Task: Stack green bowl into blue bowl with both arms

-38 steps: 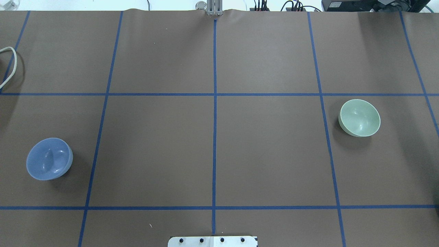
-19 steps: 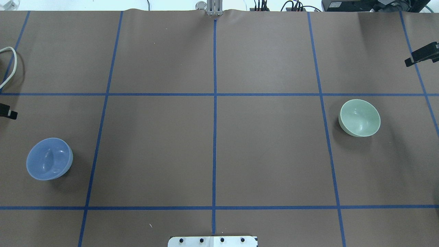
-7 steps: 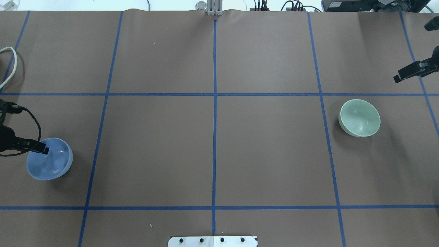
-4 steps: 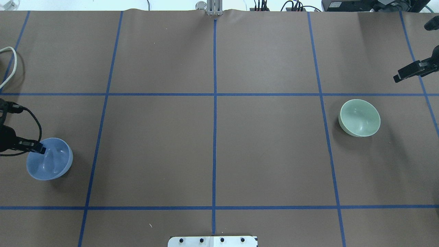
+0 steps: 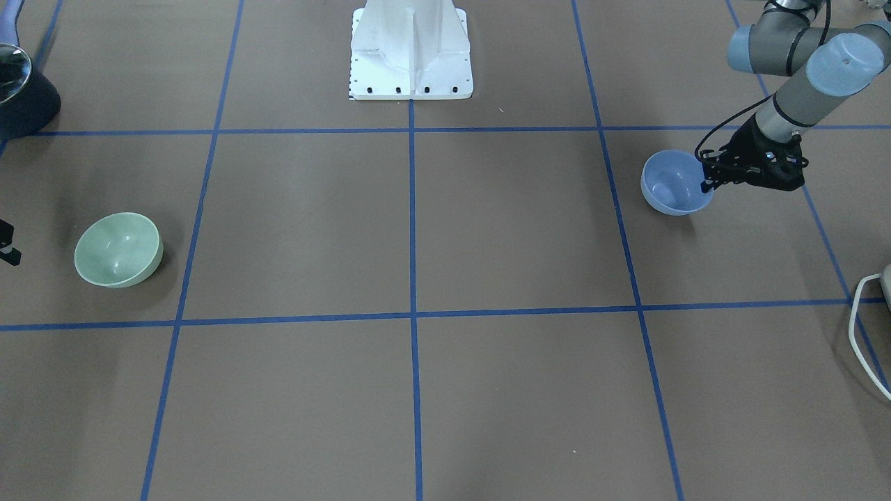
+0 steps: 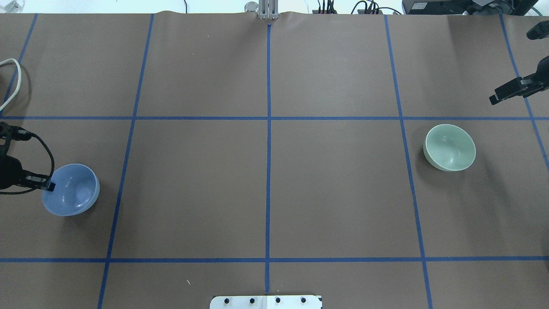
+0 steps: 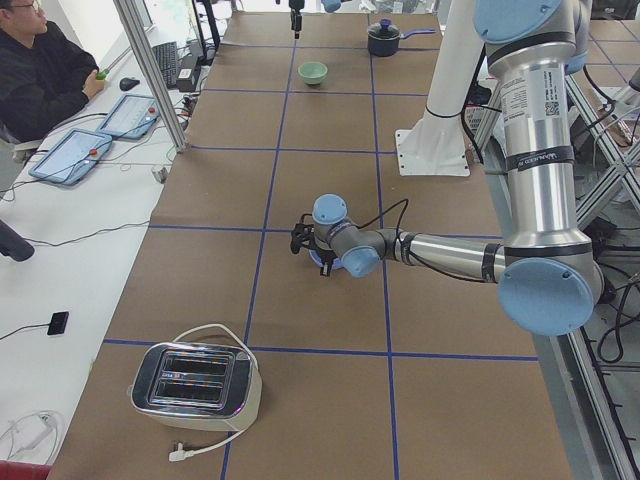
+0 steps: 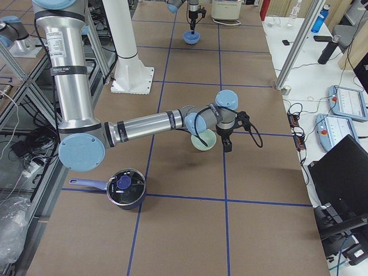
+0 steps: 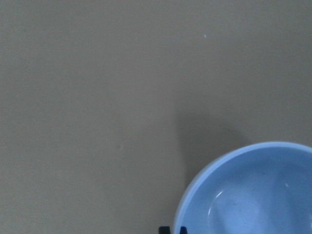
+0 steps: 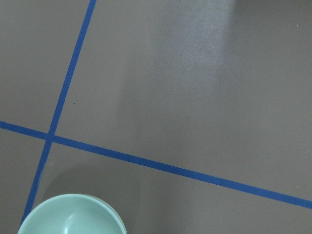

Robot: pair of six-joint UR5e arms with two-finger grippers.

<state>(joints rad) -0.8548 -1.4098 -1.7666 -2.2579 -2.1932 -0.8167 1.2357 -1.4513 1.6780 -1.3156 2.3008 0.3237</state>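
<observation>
Near the table's left edge my left claw [image 6: 48, 186] pinches the blue bowl [image 6: 73, 191] by its rim, fingers nearly closed. Toward the right edge the green bowl [image 6: 450, 148] sits free, my right claw [image 6: 494, 98] apart from it, its opening impossible to tell; I judge only one grasp done, the stacking all ahead

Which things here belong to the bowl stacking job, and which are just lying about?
For the job: green bowl, blue bowl, left gripper at the blue bowl's rim, right gripper.
Lying about: toaster, pot, white cable.
</observation>
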